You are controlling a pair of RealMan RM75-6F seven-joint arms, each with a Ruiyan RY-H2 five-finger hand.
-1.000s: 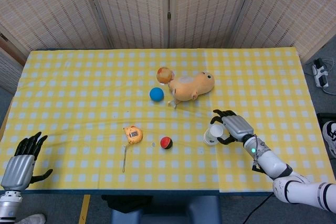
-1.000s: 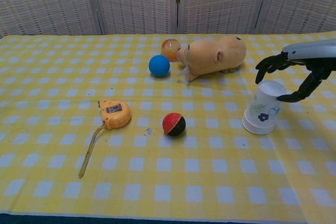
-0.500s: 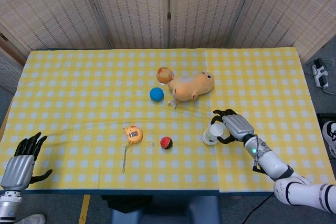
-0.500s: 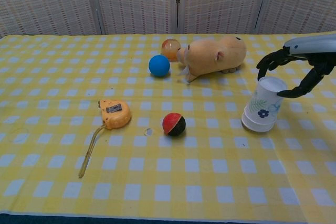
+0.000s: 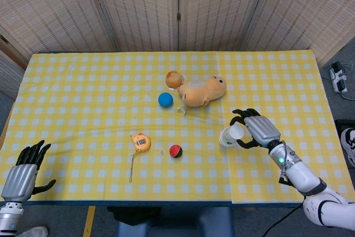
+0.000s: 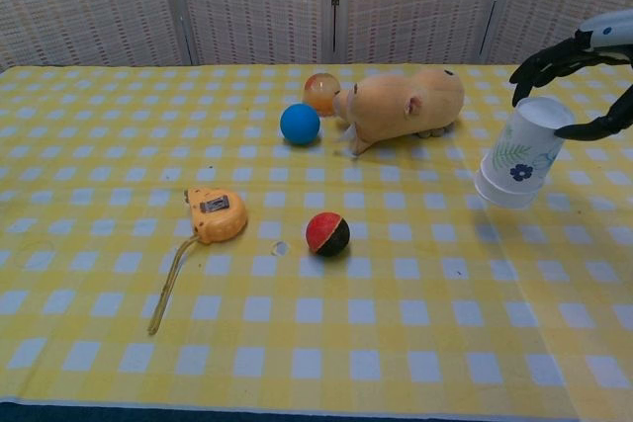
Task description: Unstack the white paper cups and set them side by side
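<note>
The white paper cups (image 6: 521, 153) with a blue flower print are nested upside down, tilted, and lifted off the yellow checked tablecloth (image 6: 396, 323). My right hand (image 6: 584, 66) grips them by the closed end, at the right of the table; in the head view the cups (image 5: 231, 136) sit just left of that hand (image 5: 257, 130). My left hand (image 5: 22, 171) hovers above the table's near left corner, fingers apart, holding nothing. It does not show in the chest view.
A tan plush animal (image 6: 406, 104) lies at the middle back, with an orange ball (image 6: 320, 91) and a blue ball (image 6: 300, 124) to its left. A red-and-black ball (image 6: 326, 234) and an orange tape measure (image 6: 213, 214) lie nearer the front.
My right hand has raised the stacked cups off the cloth and carried them up and to the right. The left hand has barely moved.
</note>
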